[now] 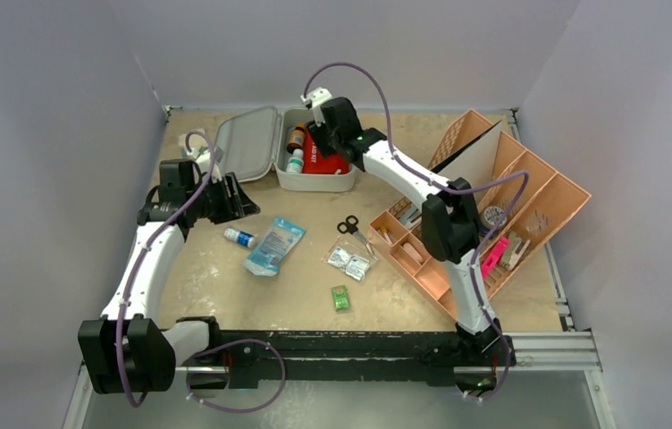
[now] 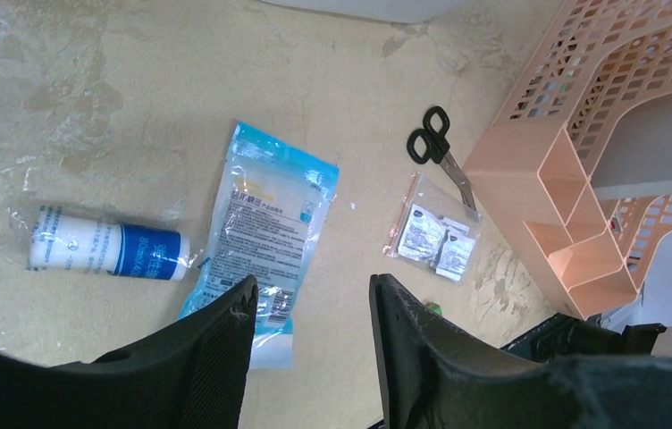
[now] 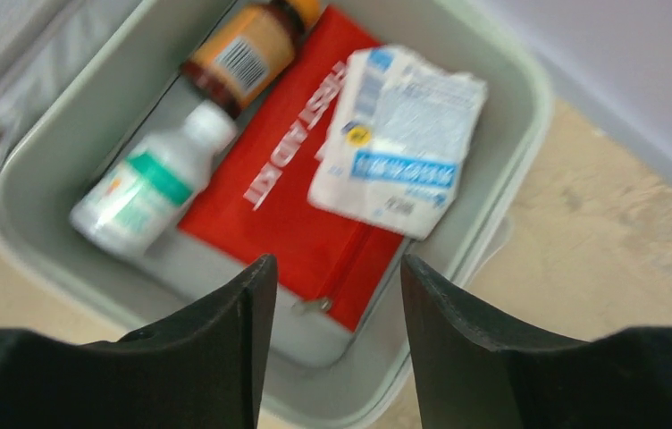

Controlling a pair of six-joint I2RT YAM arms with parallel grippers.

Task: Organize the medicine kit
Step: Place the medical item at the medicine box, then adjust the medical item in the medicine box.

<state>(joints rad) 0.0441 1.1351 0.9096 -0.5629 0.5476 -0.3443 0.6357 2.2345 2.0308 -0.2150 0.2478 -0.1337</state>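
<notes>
Left gripper (image 2: 310, 290), jaws apart, empty, over a crinkly blue pouch (image 2: 265, 223) in front of the smooth grey medicine kit (image 1: 315, 184), open at the table's (image 1: 225, 295) far edge; right gripper (image 3: 332, 268), parted, empty, above its red pouch (image 3: 297, 206); latticed orange tray (image 1: 558, 195) rightward

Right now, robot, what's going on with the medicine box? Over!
Left gripper open, empty, above blue packet. Right gripper open, empty, above medicine kit. Lid open; red pouch, amber bottle, white bottle, white packet inside. Nothing blocking.
</notes>
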